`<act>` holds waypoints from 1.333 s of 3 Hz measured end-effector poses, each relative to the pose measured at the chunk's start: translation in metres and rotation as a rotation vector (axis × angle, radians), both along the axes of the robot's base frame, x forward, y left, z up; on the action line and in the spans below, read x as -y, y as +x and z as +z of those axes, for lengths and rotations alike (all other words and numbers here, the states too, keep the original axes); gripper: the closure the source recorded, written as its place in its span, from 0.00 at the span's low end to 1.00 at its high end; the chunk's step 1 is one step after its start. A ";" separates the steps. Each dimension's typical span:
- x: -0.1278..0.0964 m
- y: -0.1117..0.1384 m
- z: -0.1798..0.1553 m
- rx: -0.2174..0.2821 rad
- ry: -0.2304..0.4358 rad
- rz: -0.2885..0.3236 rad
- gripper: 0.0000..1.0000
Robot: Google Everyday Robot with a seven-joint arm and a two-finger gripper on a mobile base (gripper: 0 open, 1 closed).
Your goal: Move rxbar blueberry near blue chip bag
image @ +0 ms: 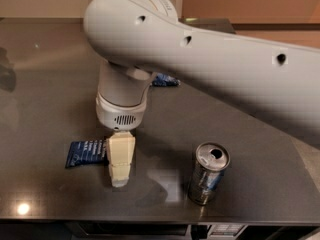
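Hand (120, 170) hangs straight down from the white arm (200, 49) over the front of the dark bench (260, 149), its tip at or just above the surface. Whether it is open or closed cannot be told. The rxbar blueberry (85, 153) lies flat just beside it on the view's left, its near end meeting the hand. A silver can (209, 173) stands upright on the other side. The blue chip bag (165, 80) lies farther back, mostly hidden by the arm.
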State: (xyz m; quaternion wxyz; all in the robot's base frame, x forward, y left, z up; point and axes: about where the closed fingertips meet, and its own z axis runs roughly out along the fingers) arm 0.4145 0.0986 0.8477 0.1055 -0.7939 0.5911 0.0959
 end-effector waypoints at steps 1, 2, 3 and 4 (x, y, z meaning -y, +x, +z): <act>-0.016 -0.009 -0.009 -0.006 -0.013 0.016 0.00; -0.027 -0.010 -0.016 -0.018 -0.030 0.038 0.00; -0.033 -0.007 -0.027 -0.048 -0.049 0.053 0.18; -0.034 -0.003 -0.032 -0.070 -0.061 0.061 0.43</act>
